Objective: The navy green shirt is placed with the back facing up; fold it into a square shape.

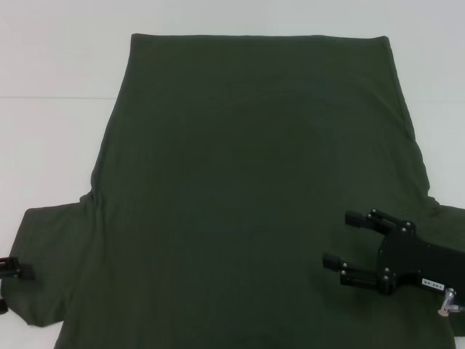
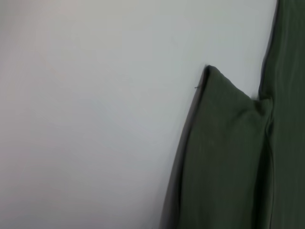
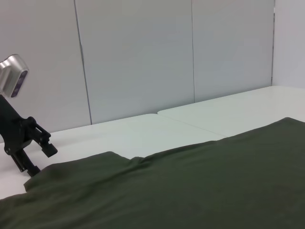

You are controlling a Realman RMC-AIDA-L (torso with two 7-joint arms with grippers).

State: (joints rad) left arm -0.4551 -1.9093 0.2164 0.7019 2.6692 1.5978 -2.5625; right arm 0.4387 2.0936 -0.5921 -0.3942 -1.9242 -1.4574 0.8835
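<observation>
The navy green shirt [image 1: 247, 189] lies flat on the white table with its plain back up, hem at the far side and sleeves toward me. My right gripper [image 1: 338, 238] is open just above the shirt's near right part, fingers pointing toward the middle. My left gripper [image 1: 11, 289] is at the outer edge of the left sleeve [image 1: 47, 254], mostly cut off by the frame edge. It also shows in the right wrist view [image 3: 42, 161], open, at the sleeve's tip. The left wrist view shows the sleeve [image 2: 224, 157] lying flat on the table.
The white table [image 1: 51, 131] extends left, right and beyond the shirt, with a seam line [image 1: 58, 97] across it. Grey wall panels [image 3: 143, 57] stand behind the table in the right wrist view.
</observation>
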